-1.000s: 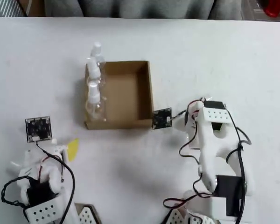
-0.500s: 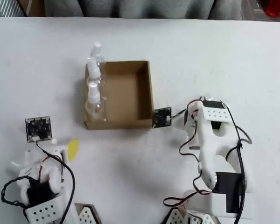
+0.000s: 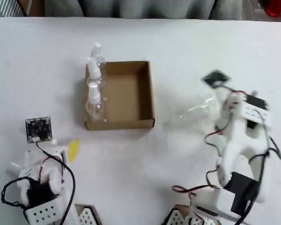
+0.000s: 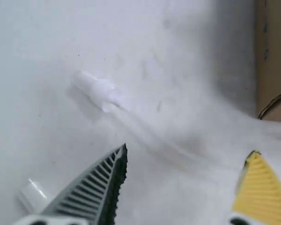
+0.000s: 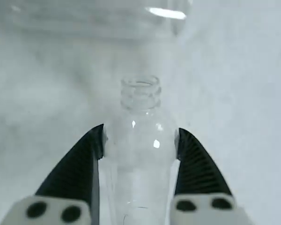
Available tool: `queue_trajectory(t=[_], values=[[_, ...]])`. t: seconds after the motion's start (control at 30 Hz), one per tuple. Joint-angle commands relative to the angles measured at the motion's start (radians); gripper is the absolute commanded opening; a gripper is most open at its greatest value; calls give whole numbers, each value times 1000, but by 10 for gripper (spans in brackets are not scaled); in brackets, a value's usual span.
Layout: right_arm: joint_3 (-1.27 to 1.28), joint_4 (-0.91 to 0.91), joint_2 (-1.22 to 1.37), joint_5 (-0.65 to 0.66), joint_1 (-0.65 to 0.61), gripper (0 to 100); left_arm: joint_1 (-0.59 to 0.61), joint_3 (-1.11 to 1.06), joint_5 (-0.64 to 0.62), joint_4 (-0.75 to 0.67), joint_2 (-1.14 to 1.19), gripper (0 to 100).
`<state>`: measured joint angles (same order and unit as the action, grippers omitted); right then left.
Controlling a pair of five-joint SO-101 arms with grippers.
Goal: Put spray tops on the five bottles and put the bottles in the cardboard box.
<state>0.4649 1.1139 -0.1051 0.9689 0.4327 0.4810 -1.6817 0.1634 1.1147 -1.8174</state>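
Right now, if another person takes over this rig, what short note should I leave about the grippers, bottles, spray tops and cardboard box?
Left gripper: open, above a white plastic spray top lying on the white table.
Right gripper: shut on a clear plastic bottle with a bare neck, right of the brown cardboard box.
Done: three clear bottles with white tops are at the box's left wall; inside or outside it, I cannot tell.
Left: cap the held bottle, box it, then finish the remaining bottles.

Bright, even light; soft shadows; glints on the bottle point(image 5: 139, 140).
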Motion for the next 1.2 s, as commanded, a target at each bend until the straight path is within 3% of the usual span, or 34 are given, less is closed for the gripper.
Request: queue_trajectory(t=[0.0, 0.27, 0.43, 0.67, 0.97, 1.17], values=[[-55, 13, -15, -21, 154, 25, -12, 2, 11, -31, -12, 361], [-29, -99, 4, -18, 346, 46, -13, 2, 11, -31, -12, 361], [25, -209, 77, 121, 361, 163, -13, 2, 11, -28, -12, 361], [-2, -213, 153, 193, 351, 296, -13, 2, 11, -26, -12, 361], [-17, -202, 119, 253, 357, 302, -13, 2, 11, -26, -12, 361], [-17, -42, 48, 404, 387, 301, -13, 2, 11, -26, -12, 361]])
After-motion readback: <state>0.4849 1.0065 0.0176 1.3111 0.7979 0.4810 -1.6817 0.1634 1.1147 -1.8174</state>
